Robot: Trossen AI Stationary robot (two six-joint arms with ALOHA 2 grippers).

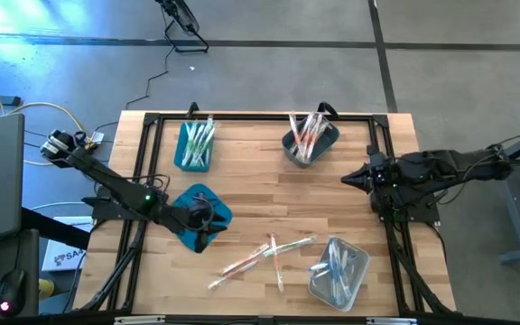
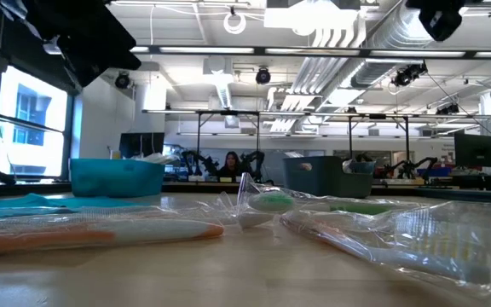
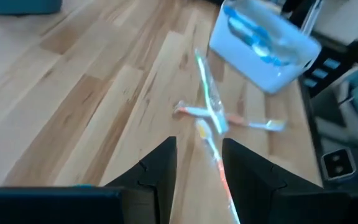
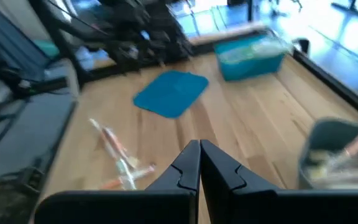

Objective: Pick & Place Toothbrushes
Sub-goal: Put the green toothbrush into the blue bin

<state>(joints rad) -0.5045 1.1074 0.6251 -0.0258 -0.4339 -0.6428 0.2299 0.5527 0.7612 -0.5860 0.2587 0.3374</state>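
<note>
High view, loose toothbrushes [image 1: 264, 255]: scattered on the tabletop [image 1: 251, 194] near the front edge, between the flat teal lid [image 1: 208, 209] and the clear bin [image 1: 339, 271] at the front right corner.
High view, sorted toothbrushes: more in the teal bin [image 1: 195, 144] at the back left, the grey bin [image 1: 311, 140] at the back middle, and the clear bin.
High view, left claw [image 1: 199, 236]: over the front edge of the teal lid, pointing toward the loose pile, nothing seen in it.
High view, right claw [image 1: 347, 179]: parked near the right edge, well apart from the pile.

Low view, toothbrushes [image 2: 92, 228]: wrapped ones lying flat on the tabletop close to the lens; teal bin [image 2: 116, 176] behind them on the left; dark claw parts in view at the upper left and top right.

Left wrist view, left claw [image 3: 199, 167]: fingers parted to a moderate gap, empty, above the wood and aimed at a crossed cluster of toothbrushes [image 3: 209, 115]; clear bin [image 3: 263, 46] beyond them.

Right wrist view, right claw [image 4: 199, 163]: fingers pressed together, holding nothing, facing the teal lid [image 4: 170, 92], the teal bin [image 4: 251, 57] and a few loose toothbrushes [image 4: 117, 157].

Step in hand: reach toward the loose pile by the left claw, no grasp made yet, judging by the empty gap.
Next move: likely forward and down onto a single stick, fingers straddling it across its length; crossing sticks call for picking the topmost or an outlying one, then closing low against the wood.
Risk: thin wrapped sticks may slide or come up two at a time.
</note>
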